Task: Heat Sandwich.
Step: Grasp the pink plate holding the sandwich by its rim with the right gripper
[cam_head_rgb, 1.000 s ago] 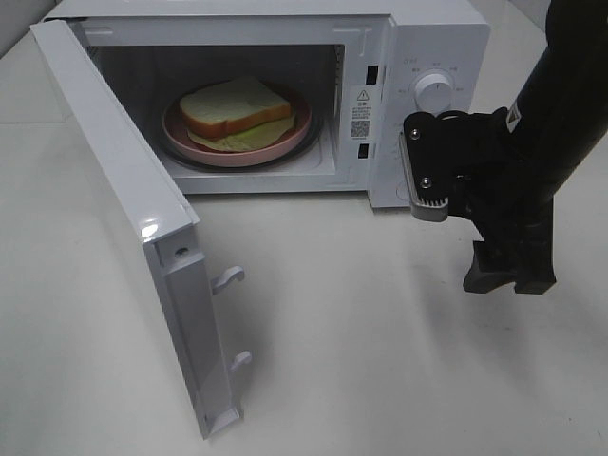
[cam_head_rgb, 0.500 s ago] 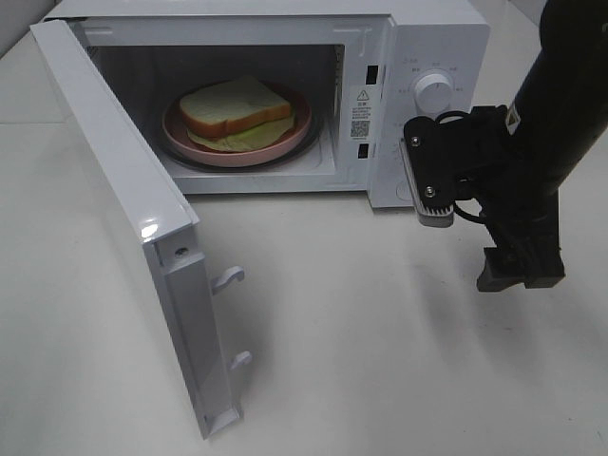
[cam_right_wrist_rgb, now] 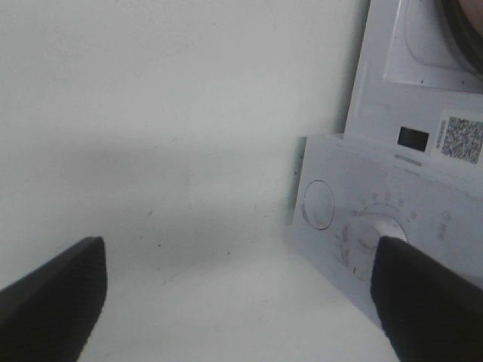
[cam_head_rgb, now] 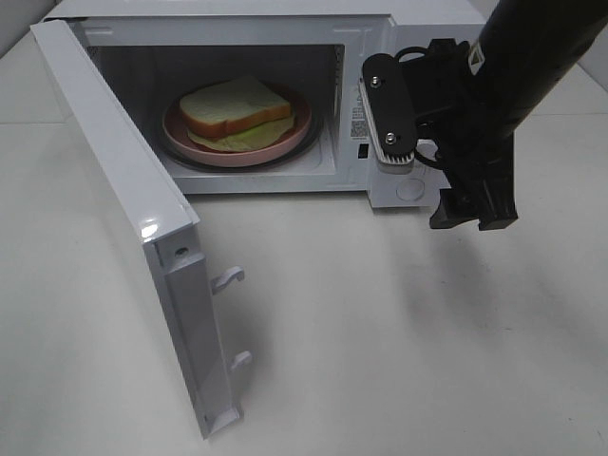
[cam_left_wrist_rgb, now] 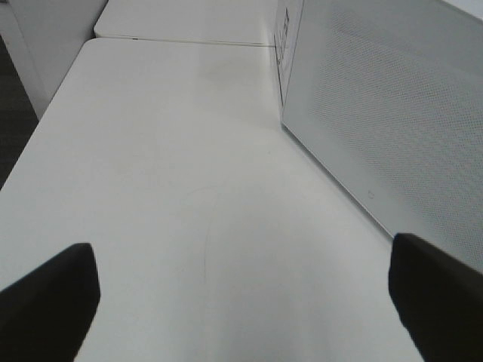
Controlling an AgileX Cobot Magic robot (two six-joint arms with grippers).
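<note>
**A:** Right gripper [cam_head_rgb: 432, 180] status?

**B:** Fingers [cam_head_rgb: 389, 114] spread wide, nothing between them. A second ago it hung lower, out past the panel's corner. It has since swung up and in. The ridged-pad finger now sits in front of the control panel [cam_right_wrist_rgb: 411, 192] and hides the dial from the high camera. In the wrist view the dial [cam_right_wrist_rgb: 381, 230] is just inside one fingertip. Can't tell if they touch.

**A:** Sandwich?

**B:** The sandwich [cam_head_rgb: 233, 106] is well off beyond the pad finger, on the pink plate [cam_head_rgb: 285, 142] inside the microwave [cam_head_rgb: 237, 19]. It hasn't moved. The door [cam_head_rgb: 123, 209] is still fully open.

**A:** So loaded, not closed.

**B:** Yes. Going for the dial looks premature to me, since the door needs shutting first. It may only be passing by.

**A:** Arm pose?

**B:** The right arm comes down from the upper right. The wrist is rolled so the pad finger is higher and toward the oven, and the other finger is lower toward the table [cam_head_rgb: 380, 332]. The left gripper [cam_left_wrist_rgb: 241, 302] is parted and empty, low over the table beside the microwave door's perforated outer face [cam_left_wrist_rgb: 377, 113].
</note>
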